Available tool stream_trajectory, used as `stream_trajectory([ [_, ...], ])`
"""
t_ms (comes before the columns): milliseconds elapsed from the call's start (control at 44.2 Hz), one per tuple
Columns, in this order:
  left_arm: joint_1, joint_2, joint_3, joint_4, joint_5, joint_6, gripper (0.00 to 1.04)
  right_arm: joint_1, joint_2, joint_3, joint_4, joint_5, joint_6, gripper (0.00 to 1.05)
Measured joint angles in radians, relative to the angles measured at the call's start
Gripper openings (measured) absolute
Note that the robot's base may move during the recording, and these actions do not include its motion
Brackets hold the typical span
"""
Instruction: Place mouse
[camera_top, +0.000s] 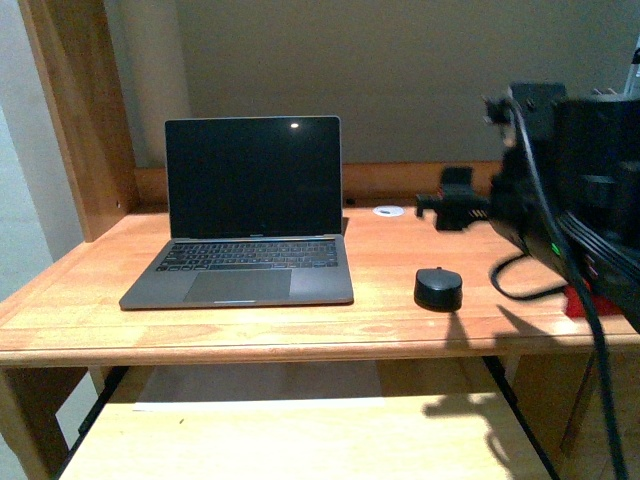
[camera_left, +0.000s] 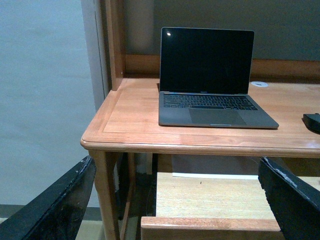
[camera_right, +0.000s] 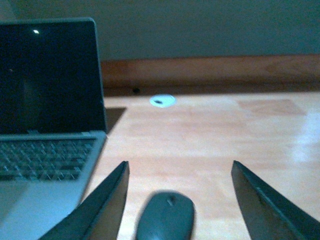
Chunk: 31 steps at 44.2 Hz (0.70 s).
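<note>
While the mouse (camera_top: 438, 288) lies flat on the wooden desk (camera_top: 90, 310) just right of the open laptop (camera_top: 245, 215), the right gripper (camera_right: 177, 195) hangs above it with fingers (camera_right: 107, 200) spread wide on either side, gripping nothing. It looks light, rigid and smooth-domed, so it may slip; pinching its two long flanks low down seems safest. The left gripper (camera_left: 175, 200), in front of the laptop's left edge and off the desk, is likewise wide apart and empty.

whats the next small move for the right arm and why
Probably lift the right gripper clear and back off: its fingers are spread wide with the mouse lying free between them, and the mouse already rests on the desk beside the laptop.
</note>
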<state>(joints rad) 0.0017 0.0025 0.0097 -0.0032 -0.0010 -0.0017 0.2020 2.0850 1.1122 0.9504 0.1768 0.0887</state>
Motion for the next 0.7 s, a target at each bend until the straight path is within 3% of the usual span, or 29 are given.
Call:
stream_trajectory([
  [113, 0.0, 0.0, 0.0, 0.0, 0.0, 0.0, 0.98, -0.071, -0.188, -0.314, 0.159, -0.024, -0.065, 0.33],
  [294, 0.0, 0.0, 0.0, 0.0, 0.0, 0.0, 0.98, -0.084, -0.373, -0.528, 0.222, -0.071, -0.079, 0.02],
  [701, 0.0, 0.0, 0.0, 0.0, 0.0, 0.0, 0.98, -0.136, -0.659, -0.847, 0.205, -0.118, -0.086, 0.02],
])
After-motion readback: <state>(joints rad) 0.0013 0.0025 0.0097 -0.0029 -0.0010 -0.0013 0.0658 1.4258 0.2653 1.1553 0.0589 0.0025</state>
